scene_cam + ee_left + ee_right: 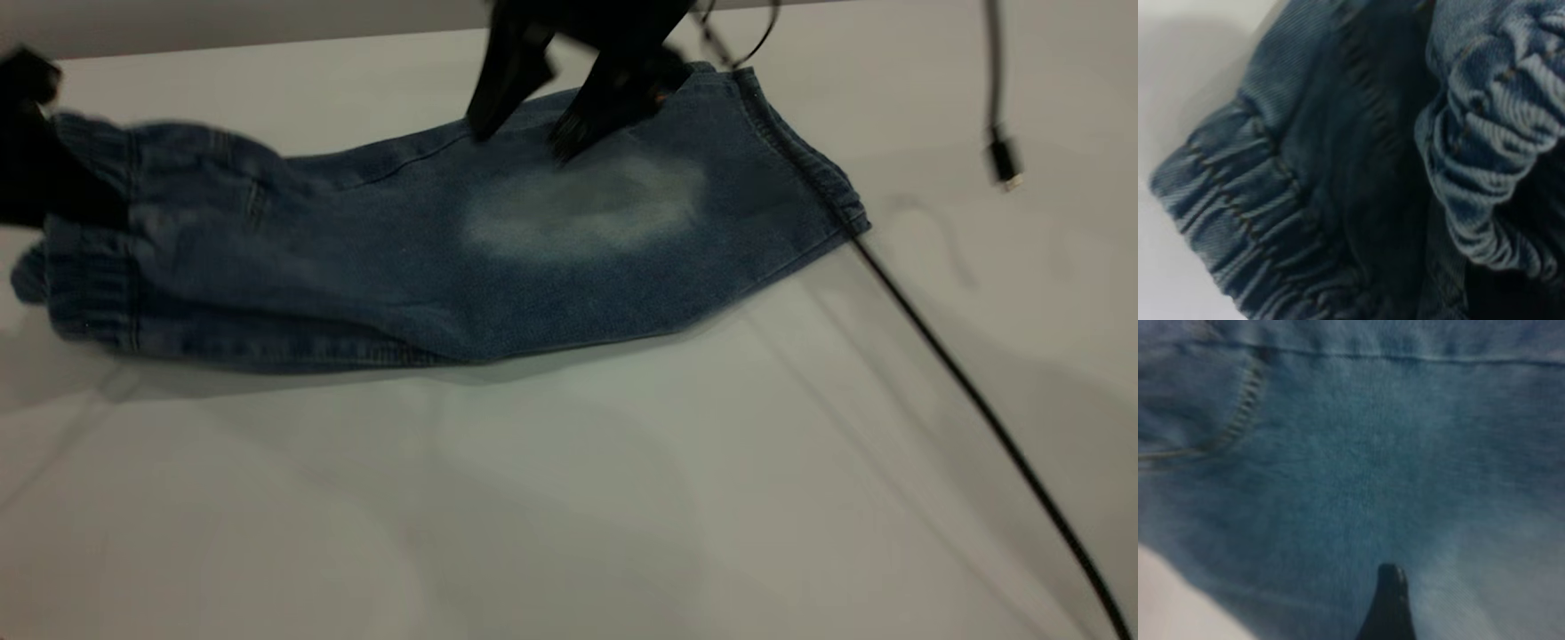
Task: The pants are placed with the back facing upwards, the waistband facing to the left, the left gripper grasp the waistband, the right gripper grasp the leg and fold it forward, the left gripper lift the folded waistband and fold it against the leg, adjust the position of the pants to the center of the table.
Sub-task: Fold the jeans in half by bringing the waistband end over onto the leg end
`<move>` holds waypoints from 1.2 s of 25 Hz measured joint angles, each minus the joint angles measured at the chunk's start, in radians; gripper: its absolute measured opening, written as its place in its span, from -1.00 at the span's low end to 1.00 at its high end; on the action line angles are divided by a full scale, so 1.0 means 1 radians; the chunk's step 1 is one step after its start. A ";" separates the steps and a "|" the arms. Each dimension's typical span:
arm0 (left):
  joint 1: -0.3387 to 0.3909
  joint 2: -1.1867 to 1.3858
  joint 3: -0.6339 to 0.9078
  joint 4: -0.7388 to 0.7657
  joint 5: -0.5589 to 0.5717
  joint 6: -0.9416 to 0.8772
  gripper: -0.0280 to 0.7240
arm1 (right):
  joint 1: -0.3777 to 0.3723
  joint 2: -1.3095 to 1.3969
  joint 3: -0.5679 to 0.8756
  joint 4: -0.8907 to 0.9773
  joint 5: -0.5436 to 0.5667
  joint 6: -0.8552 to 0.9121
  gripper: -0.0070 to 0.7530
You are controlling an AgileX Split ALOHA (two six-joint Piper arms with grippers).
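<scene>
The small blue denim pants with faded pale patches [427, 258] lie flat on the broad, smooth white-grey counter [569, 498], toward its far side, already doubled lengthwise so that one leg covers the other. Their long axis runs left to right, slightly skewed, with the gathered, ruffled elastic waistband [84, 267] pointing left and the stitched hem pointing right. The top layer is the denim leg with the large pale oval [587, 209], which probably explains why no print shows. The black angular left gripper [40, 151] sits at the far left on the waistband; whether its fingers are clamped on the band cannot be told, though the left wrist view shows bunched elastic pressed close to the camera. The black right gripper with its mesh-textured pad [524, 133] stands over the far edge of the leg, its fingers spread apart with tips above the cloth, holding nothing, seemingly just pressing or releasing the fold. A thin black cable [978, 400] crosses the counter at right, passing the hem.
</scene>
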 joint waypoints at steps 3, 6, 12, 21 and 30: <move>0.000 -0.060 0.000 0.000 0.011 -0.005 -0.72 | 0.050 0.041 0.000 0.001 -0.023 0.000 0.41; 0.000 -0.110 0.000 0.000 0.029 -0.009 -0.72 | 0.092 0.075 0.000 0.012 -0.031 0.001 0.41; -0.001 -0.187 0.000 -0.008 0.095 -0.026 -0.72 | 0.156 0.095 -0.001 0.044 -0.056 0.000 0.41; -0.110 -0.213 -0.006 -0.086 0.106 -0.016 -0.72 | 0.221 0.098 -0.004 0.054 -0.017 -0.012 0.41; -0.110 -0.213 -0.007 -0.077 0.115 -0.016 -0.72 | 0.096 0.013 -0.121 -0.041 0.162 0.040 0.32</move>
